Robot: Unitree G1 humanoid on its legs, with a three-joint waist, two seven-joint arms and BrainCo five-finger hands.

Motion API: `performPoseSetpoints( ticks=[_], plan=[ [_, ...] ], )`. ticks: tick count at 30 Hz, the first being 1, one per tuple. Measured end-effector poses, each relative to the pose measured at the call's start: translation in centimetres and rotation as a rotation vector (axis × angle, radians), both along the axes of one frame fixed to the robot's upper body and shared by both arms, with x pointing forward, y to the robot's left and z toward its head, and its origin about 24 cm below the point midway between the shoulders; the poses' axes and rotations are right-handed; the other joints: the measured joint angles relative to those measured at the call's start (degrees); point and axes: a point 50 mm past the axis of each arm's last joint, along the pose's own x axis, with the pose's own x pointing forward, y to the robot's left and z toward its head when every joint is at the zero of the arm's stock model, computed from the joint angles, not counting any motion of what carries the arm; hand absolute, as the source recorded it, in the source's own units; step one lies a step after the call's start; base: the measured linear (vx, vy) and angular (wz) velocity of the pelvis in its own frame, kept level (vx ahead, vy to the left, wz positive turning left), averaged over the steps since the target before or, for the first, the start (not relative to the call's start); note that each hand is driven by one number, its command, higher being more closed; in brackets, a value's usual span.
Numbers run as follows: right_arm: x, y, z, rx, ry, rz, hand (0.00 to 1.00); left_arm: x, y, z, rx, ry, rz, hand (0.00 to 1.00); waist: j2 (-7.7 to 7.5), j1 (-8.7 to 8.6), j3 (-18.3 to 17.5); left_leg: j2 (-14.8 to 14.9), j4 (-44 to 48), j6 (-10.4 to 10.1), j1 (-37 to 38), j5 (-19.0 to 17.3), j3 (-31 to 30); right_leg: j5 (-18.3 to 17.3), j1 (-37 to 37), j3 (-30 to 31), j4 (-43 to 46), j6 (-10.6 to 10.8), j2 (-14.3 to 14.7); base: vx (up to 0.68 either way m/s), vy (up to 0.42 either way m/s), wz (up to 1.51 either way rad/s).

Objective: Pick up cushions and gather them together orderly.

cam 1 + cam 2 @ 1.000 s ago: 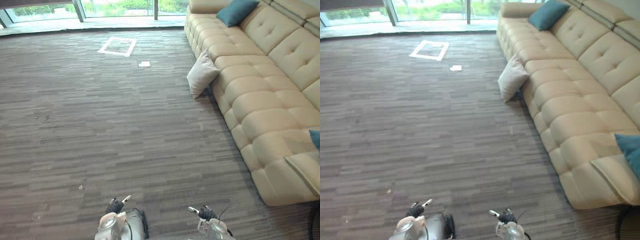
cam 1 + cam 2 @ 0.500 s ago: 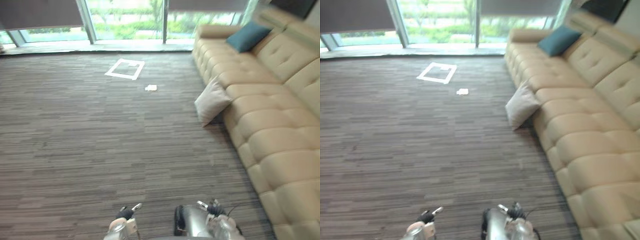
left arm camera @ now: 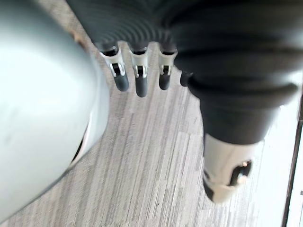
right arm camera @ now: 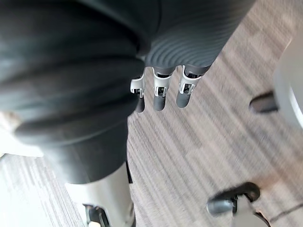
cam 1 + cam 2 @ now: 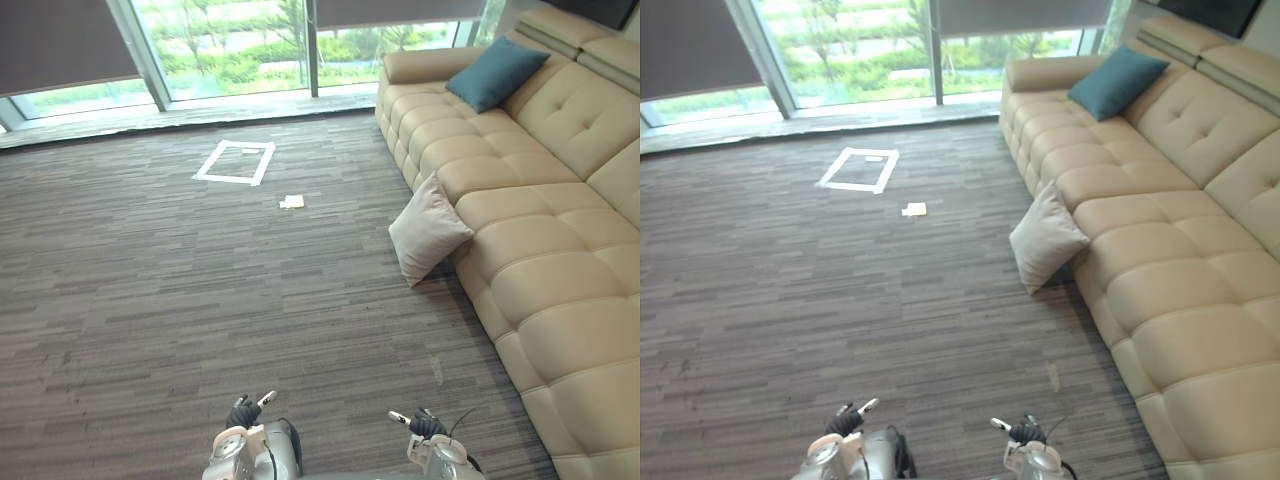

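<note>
A beige cushion (image 5: 428, 230) stands on the carpet, leaning against the front of the cream sofa (image 5: 545, 260). A teal cushion (image 5: 497, 72) rests against the sofa's back near its far end by the armrest. My left hand (image 3: 137, 80) hangs over the carpet with its fingers straight, holding nothing. My right hand (image 4: 158, 94) hangs the same way, open and empty above the floor. Both hands are well short of the beige cushion.
A white tape square (image 5: 234, 162) and a small white scrap (image 5: 292, 202) lie on the grey carpet. Floor-length windows (image 5: 230, 40) run along the far wall. Wide carpet lies between me and the sofa.
The whole picture has shifted: the camera swung and lifted, bringing the windows into view and dropping the sofa's near end out. The cushions have not moved. Both hands still hang open.
</note>
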Motion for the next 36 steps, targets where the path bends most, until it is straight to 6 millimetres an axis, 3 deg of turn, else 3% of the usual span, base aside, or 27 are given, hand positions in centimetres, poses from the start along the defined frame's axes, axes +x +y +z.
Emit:
performPoseSetpoints(
  ticks=[1, 2, 3, 4, 6, 8, 9, 11, 12, 13, 14, 15, 16, 17, 18, 19, 20, 21, 22, 24, 26, 27, 29, 30, 32, 34, 36],
  plan=[
    [-0.1, 0.0, 0.0, -0.003, 0.004, -0.003, 0.00, 0.1, 0.2, 0.0, 0.010, 0.000, -0.008, 0.00, -1.28, 0.57, 0.07, -1.29, 0.66, 1.04, 2.33, -2.01, 1.38, 1.16, -2.79, 2.05, 8.88, 1.90, -1.27, 0.57, 0.273, -0.30],
    [-0.2, -0.1, 0.0, -0.006, 0.005, 0.000, 0.00, 0.2, 0.4, 0.0, 0.018, 0.009, -0.016, 0.00, -2.07, 0.51, 0.24, -2.99, -0.62, 2.05, 5.96, -2.98, 1.90, 5.85, -8.08, 3.10, 22.25, 4.83, -2.35, 0.68, 0.313, -0.31],
    [-0.4, -0.2, -0.1, -0.009, 0.010, 0.000, 0.00, 0.1, 0.3, 0.0, 0.017, 0.014, -0.020, 0.00, -1.81, 0.25, 0.45, -3.13, -1.31, 2.09, 7.54, -3.56, 2.19, 8.10, -10.33, 3.57, 27.75, 5.55, -2.50, 0.53, 0.198, -0.31],
    [0.1, -0.4, 0.2, -0.022, -0.017, 0.012, 0.00, 0.0, 0.0, -0.3, 0.013, 0.033, -0.036, 0.00, -1.00, 0.12, 1.51, -3.50, -3.04, 2.00, 13.10, -5.68, 2.58, 11.14, -16.61, 3.41, 42.43, 7.03, -2.38, 0.49, 0.159, -0.26],
    [0.6, -0.7, 0.5, -0.045, -0.045, 0.030, 0.00, 0.1, -0.5, -0.4, 0.005, 0.049, -0.063, 0.00, -0.06, -0.24, 2.22, -3.80, -5.70, 2.62, 19.38, -6.61, 2.90, 8.97, -23.12, 0.85, 50.38, 5.13, -1.90, 0.42, 0.114, -0.18],
    [1.1, -1.0, 0.9, -0.061, -0.074, 0.035, 0.00, 0.2, -0.8, -0.5, -0.006, 0.048, -0.058, 0.00, 0.35, -0.46, 2.09, -3.65, -9.83, 1.95, 23.80, -8.17, 2.94, 6.87, -29.57, -3.73, 48.99, 4.17, -1.82, 0.34, 0.060, 0.03],
    [1.6, -1.1, 1.2, -0.069, -0.102, 0.031, 0.00, 0.3, -0.8, -0.4, -0.007, 0.046, -0.055, 0.00, 0.00, -1.10, 2.57, -3.51, -12.36, -0.03, 26.80, -10.23, 3.02, 5.94, -33.25, -7.47, 44.55, 3.77, -2.12, 0.40, 0.017, 0.20],
    [1.6, -1.4, 1.1, -0.071, -0.096, 0.024, 0.00, -0.1, -0.8, -0.6, -0.007, 0.066, -0.052, 0.00, -0.79, -1.66, 3.03, -3.88, -14.74, -0.23, 31.27, -10.34, 3.16, 5.45, -34.83, -11.12, 34.17, 1.81, -2.50, 0.46, -0.047, 0.21],
    [1.6, -1.6, 1.1, -0.077, -0.095, 0.020, 0.00, -0.2, -0.9, -0.7, -0.011, 0.070, -0.052, 0.00, -0.71, -2.57, 2.99, -3.89, -16.61, -0.41, 33.83, -10.47, 2.91, 6.92, -34.68, -12.64, 25.41, 0.40, -1.50, 0.64, -0.158, 0.36],
    [1.5, -1.7, 1.1, -0.080, -0.091, 0.021, 0.00, -0.2, -1.2, -0.7, -0.017, 0.069, -0.052, 0.00, -0.88, -2.97, 2.90, -4.39, -17.80, -1.54, 35.79, -11.14, 2.20, 11.03, -34.34, -11.84, 17.35, -0.29, 0.03, 0.54, -0.140, 0.35],
    [1.3, -1.7, 1.0, -0.079, -0.085, 0.022, 0.00, -0.3, -1.2, -0.7, -0.019, 0.070, -0.052, 0.00, -1.19, -2.92, 2.74, -4.88, -17.94, -2.08, 36.35, -11.45, 1.56, 13.26, -34.25, -11.36, 15.09, -1.11, 0.30, 0.60, -0.188, 0.15],
    [1.5, -2.1, 1.1, -0.087, -0.084, 0.032, 0.00, -0.4, -1.6, -0.9, -0.032, 0.076, -0.043, 0.00, -0.62, -2.91, 3.13, -4.74, -17.17, -3.25, 38.20, -12.20, -0.38, 13.29, -34.64, -10.76, 17.57, -5.18, 1.05, 0.56, -0.206, -0.02],
    [1.6, -2.8, 1.1, -0.106, -0.078, 0.040, 0.00, -0.4, -2.4, -0.9, -0.054, 0.076, -0.049, 0.00, 1.74, -2.93, 2.16, -2.48, -11.74, -3.42, 36.45, -12.10, -1.80, 9.25, -33.71, -11.45, 18.10, -5.61, 2.32, 0.56, -0.206, -0.05],
    [1.6, -3.0, 1.1, -0.109, -0.076, 0.038, 0.00, -0.7, -2.5, -1.0, -0.057, 0.083, -0.048, 0.00, 2.16, -2.99, 2.00, -1.87, -9.15, -3.51, 35.51, -12.02, -2.47, 8.29, -33.23, -11.62, 18.07, -5.23, 2.71, 0.62, -0.259, -0.01],
    [1.5, -3.4, 1.1, -0.117, -0.068, 0.032, 0.00, -0.6, -2.7, -1.0, -0.064, 0.080, -0.049, 0.00, 3.59, -3.22, 2.16, 1.04, 4.42, -6.96, 30.75, -9.71, -4.66, 5.84, -30.42, -12.07, 17.48, -5.30, 4.23, 0.53, -0.230, -0.04],
    [1.5, -3.4, 1.0, -0.117, -0.065, 0.029, 0.00, -0.4, -2.6, -0.9, -0.063, 0.068, -0.044, 0.00, 4.25, -3.24, 2.03, 3.25, 17.41, -9.86, 25.10, -3.51, -7.64, 4.50, -28.02, -12.23, 16.83, -6.34, 5.53, 0.64, -0.262, -0.10],
    [1.4, -3.4, 1.0, -0.117, -0.063, 0.030, 0.00, -0.6, -2.5, -0.9, -0.065, 0.072, -0.041, 0.00, 4.33, -3.03, 2.06, 3.89, 22.03, -11.33, 22.98, -2.26, -8.67, 3.93, -26.90, -12.07, 16.28, -6.66, 6.13, 0.51, -0.156, -0.28],
    [1.4, -3.1, 0.9, -0.111, -0.057, 0.028, 0.00, -0.6, -2.3, -0.9, -0.068, 0.069, -0.025, 0.00, 4.52, -2.77, 2.36, 6.03, 32.60, -11.63, 17.78, -2.12, -9.10, 2.85, -23.25, -11.51, 14.24, -7.48, 7.82, 0.39, -0.089, -0.45],
    [1.4, -2.8, 0.9, -0.101, -0.053, 0.029, 0.00, -0.4, -2.1, -0.8, -0.062, 0.060, -0.020, 0.00, 4.29, -2.36, 2.51, 6.44, 35.93, -11.05, 14.87, -2.58, -8.81, 1.93, -20.82, -10.60, 12.89, -8.43, 8.35, 0.53, -0.075, -0.60],
    [1.3, -2.3, 0.8, -0.091, -0.048, 0.038, 0.00, 0.0, -1.8, -0.5, -0.051, 0.034, -0.020, 0.00, 3.53, -2.21, 2.75, 6.12, 35.25, -8.02, 8.56, -4.78, -6.86, 1.62, -15.65, -8.59, 8.50, -7.99, 8.38, 0.40, -0.025, -0.53],
    [0.8, -2.3, 0.4, -0.087, -0.020, 0.026, 0.00, 0.4, -1.8, -0.3, -0.050, 0.017, -0.016, 0.00, 3.33, -1.02, 2.66, 5.86, 24.12, -5.66, 5.00, -7.44, -4.12, 1.98, -11.41, -5.17, 4.79, -6.40, 8.19, 0.39, 0.065, -0.68],
    [0.8, -2.3, 0.4, -0.087, -0.018, 0.023, 0.00, 0.4, -1.8, -0.3, -0.050, 0.014, -0.015, 0.00, 3.34, -0.87, 2.67, 5.55, 21.35, -5.50, 4.49, -7.73, -4.33, 1.83, -10.45, -4.44, 4.21, -6.01, 8.16, 0.53, 0.155, -0.83],
    [0.5, -2.2, 0.3, -0.082, -0.006, 0.020, 0.00, 0.5, -1.8, -0.2, -0.049, 0.003, -0.015, 0.00, 3.22, -0.22, 2.57, 2.99, 6.30, -6.22, 3.36, -7.12, -8.19, 0.64, -8.32, -0.94, 2.63, -4.07, 7.66, 0.46, 0.228, -0.83],
    [0.4, -2.1, 0.2, -0.080, -0.003, 0.021, 0.00, 0.6, -1.9, -0.2, -0.048, 0.001, -0.015, 0.00, 3.08, -0.06, 2.49, 1.29, -1.71, -6.33, 3.04, -5.17, -12.42, -0.95, -7.20, 0.99, 2.23, -2.66, 6.97, 0.44, 0.297, -0.84],
    [0.1, -2.1, 0.1, -0.080, 0.004, 0.021, 0.00, 0.6, -1.9, -0.2, -0.049, 0.002, -0.013, 0.00, 2.82, 0.23, 2.22, -0.18, -3.72, -6.40, 3.21, -0.96, -15.15, -3.02, -6.32, 3.59, 3.02, -1.21, 6.20, 0.44, 0.323, -0.81],
    [-0.7, -1.1, -0.2, -0.054, 0.030, 0.024, 0.00, 0.0, -1.1, -0.4, -0.032, 0.026, -0.005, 0.00, 0.48, 0.50, -0.45, -1.64, -0.57, -4.46, 4.23, -2.96, -9.16, -3.89, -7.45, 9.74, 6.98, 1.27, 3.37, 0.53, 0.384, -1.00],
    [-0.7, -0.5, -0.2, -0.039, 0.027, 0.029, 0.00, 0.0, -1.0, -0.5, -0.029, 0.037, -0.013, 0.00, -0.25, 0.74, -0.87, -2.08, -0.06, -2.71, 6.10, -4.19, -5.75, -2.45, -9.58, 11.95, 11.88, 2.71, 2.58, 0.42, 0.334, -0.80]
  ],
)
